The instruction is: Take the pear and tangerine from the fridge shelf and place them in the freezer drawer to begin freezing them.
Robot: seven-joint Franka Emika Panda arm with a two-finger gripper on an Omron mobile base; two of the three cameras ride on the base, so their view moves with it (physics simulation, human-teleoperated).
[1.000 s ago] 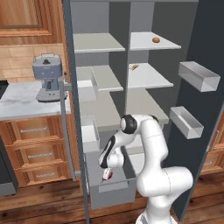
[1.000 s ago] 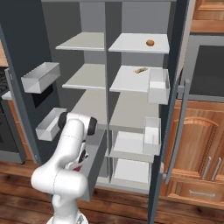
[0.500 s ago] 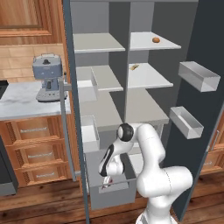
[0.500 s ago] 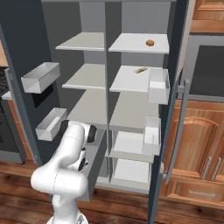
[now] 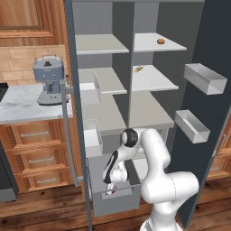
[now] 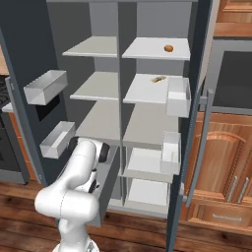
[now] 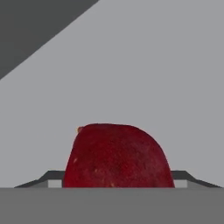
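The red pear (image 7: 116,157) fills the gap between my gripper's (image 7: 117,183) two fingertips, which press against its sides, low over the grey floor of the freezer drawer (image 5: 115,203). In the left base view the arm bends down into that pulled-out drawer, and the gripper (image 5: 110,189) sits inside it with a spot of red at its tip. The drawer front (image 6: 108,182) also faces the right base camera, beside the arm. The orange tangerine (image 5: 160,41) (image 6: 168,48) lies on the top right fridge shelf (image 5: 149,46) (image 6: 147,49), far above the gripper.
A flat tan scrap (image 5: 138,69) (image 6: 157,79) lies on the shelf below the tangerine. Translucent bins (image 5: 205,77) (image 5: 191,125) hang on the open right door, more (image 6: 45,86) on the other. A coffee machine (image 5: 49,79) stands on the left counter.
The arm has lowered the gripper with the pear deeper into the freezer drawer. The tangerine and the scrap have not moved.
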